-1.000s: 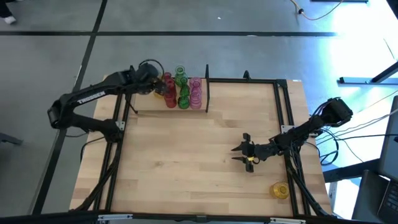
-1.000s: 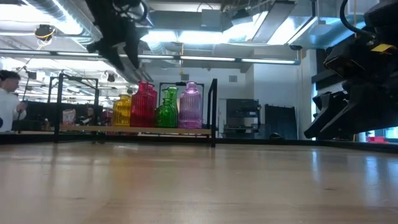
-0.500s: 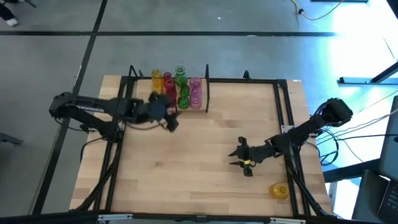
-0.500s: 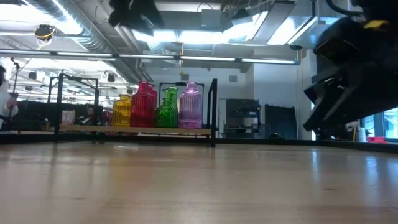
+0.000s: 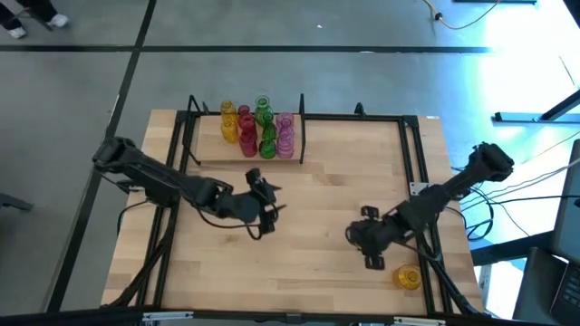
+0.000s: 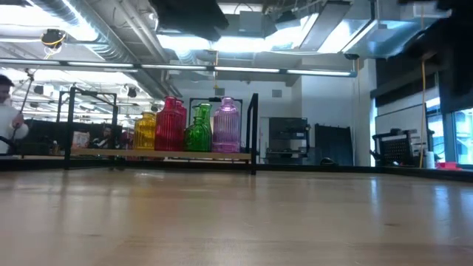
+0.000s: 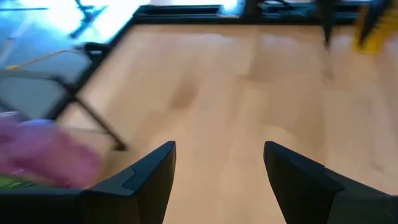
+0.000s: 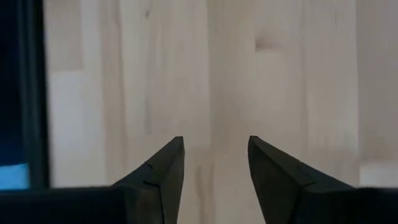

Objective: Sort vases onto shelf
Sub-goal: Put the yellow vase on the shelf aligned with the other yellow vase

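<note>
Several vases stand on their bases on the shelf (image 5: 213, 154) at the table's far left: yellow (image 5: 227, 119), red (image 5: 246, 134), green (image 5: 265, 127) and pink (image 5: 285, 134). The low view shows them in a row, from yellow (image 6: 145, 131) to pink (image 6: 226, 125), beside the black divider (image 6: 255, 133). One more yellow vase (image 5: 407, 276) sits on the table near the right near corner. My left gripper (image 5: 272, 199) hangs open and empty over the table's middle, clear of the shelf. My right gripper (image 5: 362, 240) is open and empty, left of the lone yellow vase.
A black metal frame (image 5: 412, 154) runs round the table, with rods along both sides. Bare wood (image 5: 308, 272) spreads between the two grippers and toward the near edge. In the low view a person (image 6: 7, 118) shows far behind the table on the left.
My left gripper has pulled away from the yellow vase at the shelf's left end and swung toward the near edge and the table's middle, empty; the vase stays standing on the shelf. My right gripper has shifted a little toward the near edge, closer to the lone yellow vase.
</note>
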